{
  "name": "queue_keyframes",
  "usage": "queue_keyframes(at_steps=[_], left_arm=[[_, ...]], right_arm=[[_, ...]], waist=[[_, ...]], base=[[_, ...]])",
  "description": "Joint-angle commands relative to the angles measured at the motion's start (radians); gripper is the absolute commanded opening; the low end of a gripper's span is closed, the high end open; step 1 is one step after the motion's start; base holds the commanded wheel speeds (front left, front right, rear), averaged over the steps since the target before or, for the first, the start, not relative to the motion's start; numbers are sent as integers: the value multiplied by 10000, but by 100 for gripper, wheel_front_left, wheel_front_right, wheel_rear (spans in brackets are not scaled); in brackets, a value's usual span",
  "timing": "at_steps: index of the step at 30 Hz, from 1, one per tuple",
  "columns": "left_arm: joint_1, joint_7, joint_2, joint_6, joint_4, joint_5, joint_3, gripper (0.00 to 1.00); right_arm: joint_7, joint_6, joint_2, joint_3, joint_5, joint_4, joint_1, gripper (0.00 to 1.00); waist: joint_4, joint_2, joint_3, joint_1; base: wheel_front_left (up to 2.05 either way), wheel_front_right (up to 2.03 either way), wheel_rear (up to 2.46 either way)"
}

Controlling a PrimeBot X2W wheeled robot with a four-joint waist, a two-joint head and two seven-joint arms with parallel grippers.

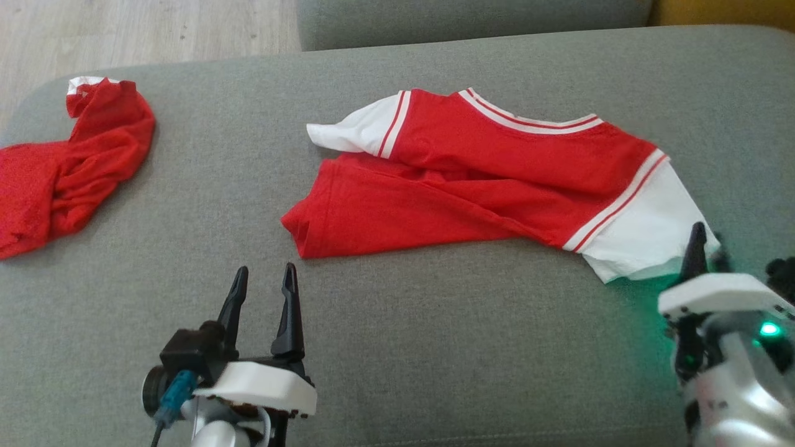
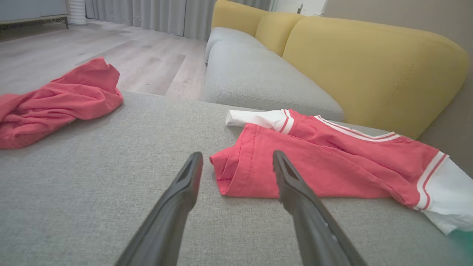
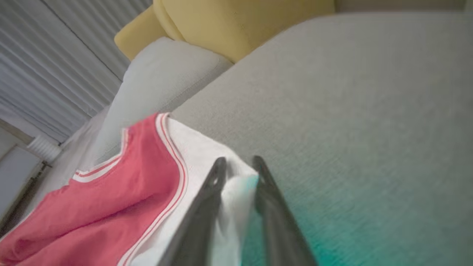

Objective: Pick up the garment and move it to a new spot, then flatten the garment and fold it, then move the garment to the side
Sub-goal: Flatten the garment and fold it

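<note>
Here, red shirt (image 1: pixel 484 180) (rumpled) on grey cushion (image 1: pixel 435 347)

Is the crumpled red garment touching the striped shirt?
Apart. The head view shows a wide stretch of bare grey cushion between the crumpled red garment and the striped shirt.

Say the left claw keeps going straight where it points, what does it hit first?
Probably the shirt: its red folded end lies just ahead of the left claw, in line with it. Depth is hard to judge.
</note>
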Motion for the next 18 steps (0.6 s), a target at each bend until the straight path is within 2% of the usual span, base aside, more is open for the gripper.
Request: queue_keyframes(at_steps=[1,4,6,9,13,15,18], left_arm=[[-347,-124,-5,-36,-277,94,360,100],[-286,-124,-5,-69,-233,147,372,100],[-282,-124,-5,-96,-207,175,376,100],[-302,-124,-5,-133,-160,214,366,100],[-301,-124,-5,-183,-89,246,344,100],[-256,-124,-5,-209,-46,272,357,100],[-181,-124,-5,-235,-1,305,394,100]], right_arm=[[-108,77,97,-21,-708,-749,212,100],[-108,77,341,-878,-3181,-3134,1224,100],[-107,77,447,-1168,-3990,-4453,1843,100],[-107,77,462,-699,-4059,-6136,2637,100],[-107,77,466,-251,-4784,-8124,3781,100],[-108,77,466,-1,-5117,-8736,4352,100],[-108,77,467,349,-5154,-9009,5011,100]], waist=[[0,0,-9,0],[5,0,-31,0],[30,0,-33,0],[57,0,-40,0],[109,0,-128,0],[141,0,-199,0],[206,0,-285,0]], base=[[0,0,0],[0,0,0],[0,0,0],[0,0,0],[0,0,0],[0,0,0],[0,0,0]])
